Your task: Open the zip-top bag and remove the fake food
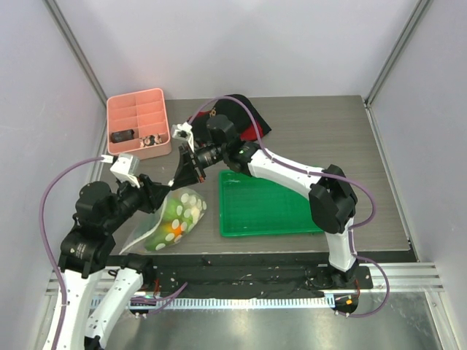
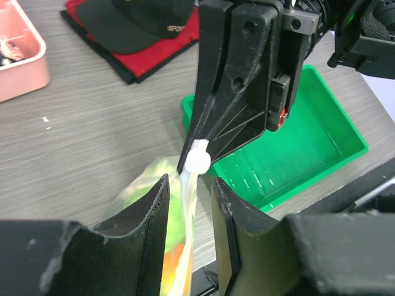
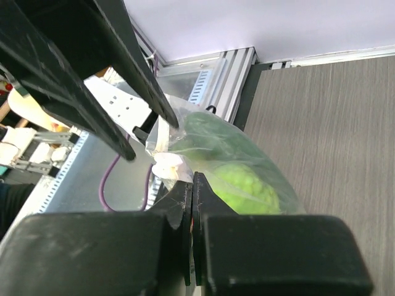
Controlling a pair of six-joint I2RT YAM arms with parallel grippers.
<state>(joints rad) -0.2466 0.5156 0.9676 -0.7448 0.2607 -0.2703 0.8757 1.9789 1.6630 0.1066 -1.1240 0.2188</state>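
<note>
One zip-top bag [image 1: 181, 216]: right gripper [image 3: 191, 182] pinches top, left gripper [image 2: 189, 182] spread astride.

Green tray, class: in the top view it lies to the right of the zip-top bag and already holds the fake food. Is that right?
Not quite. The green tray does lie to the right of the zip-top bag, but it holds nothing. The fake food is inside the bag. The top external view shows this.
</note>
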